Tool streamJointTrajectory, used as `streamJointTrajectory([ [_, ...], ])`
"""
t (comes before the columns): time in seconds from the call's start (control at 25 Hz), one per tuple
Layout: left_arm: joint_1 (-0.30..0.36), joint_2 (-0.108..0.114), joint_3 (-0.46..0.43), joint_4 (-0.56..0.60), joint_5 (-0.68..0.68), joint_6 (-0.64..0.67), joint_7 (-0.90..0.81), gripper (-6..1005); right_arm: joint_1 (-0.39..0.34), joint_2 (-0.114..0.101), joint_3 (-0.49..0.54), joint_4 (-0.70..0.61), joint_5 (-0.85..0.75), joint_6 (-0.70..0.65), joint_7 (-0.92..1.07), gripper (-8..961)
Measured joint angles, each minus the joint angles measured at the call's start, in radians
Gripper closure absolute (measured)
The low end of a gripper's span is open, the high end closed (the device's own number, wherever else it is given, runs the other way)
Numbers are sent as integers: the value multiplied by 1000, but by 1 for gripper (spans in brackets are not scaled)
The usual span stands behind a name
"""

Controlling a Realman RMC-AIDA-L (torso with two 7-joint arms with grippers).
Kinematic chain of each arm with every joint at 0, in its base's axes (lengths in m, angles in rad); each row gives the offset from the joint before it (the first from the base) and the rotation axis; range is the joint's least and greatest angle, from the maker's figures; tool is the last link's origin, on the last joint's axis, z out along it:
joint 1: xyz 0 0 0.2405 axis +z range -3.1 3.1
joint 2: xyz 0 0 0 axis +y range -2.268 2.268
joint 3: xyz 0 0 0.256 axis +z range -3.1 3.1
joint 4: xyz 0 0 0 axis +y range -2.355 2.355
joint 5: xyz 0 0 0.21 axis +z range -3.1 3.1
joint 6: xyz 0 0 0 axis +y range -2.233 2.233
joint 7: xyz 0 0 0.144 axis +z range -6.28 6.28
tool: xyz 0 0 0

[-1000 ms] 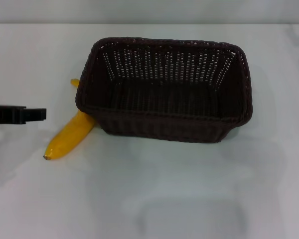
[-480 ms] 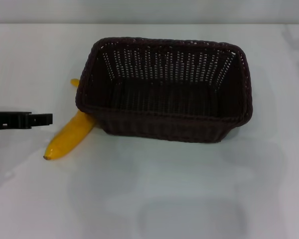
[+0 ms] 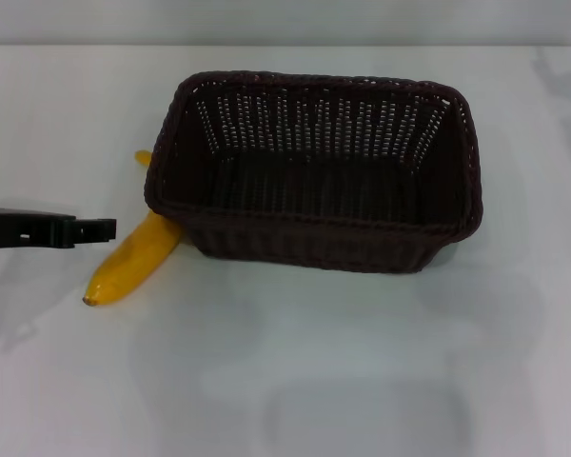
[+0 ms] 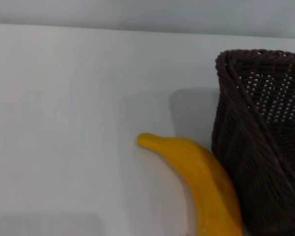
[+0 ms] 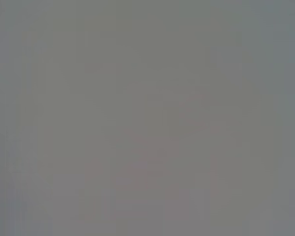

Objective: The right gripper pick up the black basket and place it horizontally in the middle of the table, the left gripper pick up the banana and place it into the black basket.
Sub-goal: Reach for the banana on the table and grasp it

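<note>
We see the black basket [image 3: 314,171] sitting upright on the white table [image 3: 285,381], its long side running across the head view, roughly in the middle of the surface and empty inside. The banana [image 3: 133,259] lies on the table just to the left of the basket, its upper part tucked against the basket's left end wall — in the left wrist view the yellow curve [image 4: 201,182] runs right up beside the woven side [image 4: 260,147], stem end pointing away over the bare table. Our left gripper [image 3: 95,229] reaches in from the left edge of the head view, its dark fingers slanting steeply down and pointing toward the banana, the tip just beside the fruit's middle — from this side-on angle we cannot tell whether the fingers are spread or pressed together. The right gripper appears in none of the views; its wrist camera shows only a plain grey field.
</note>
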Motion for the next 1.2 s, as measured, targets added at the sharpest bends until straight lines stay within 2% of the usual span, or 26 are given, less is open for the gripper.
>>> streamJointTrajectory([
  [0.64, -4, -2, -4, -28, -5, -22, 47, 317, -8, -1, -32, 3, 3, 5, 0, 203],
  [1.2, -71, -2, -39, -154, -10, 1, 83, 318, -14, 1, -39, 3, 3, 5, 2, 203],
])
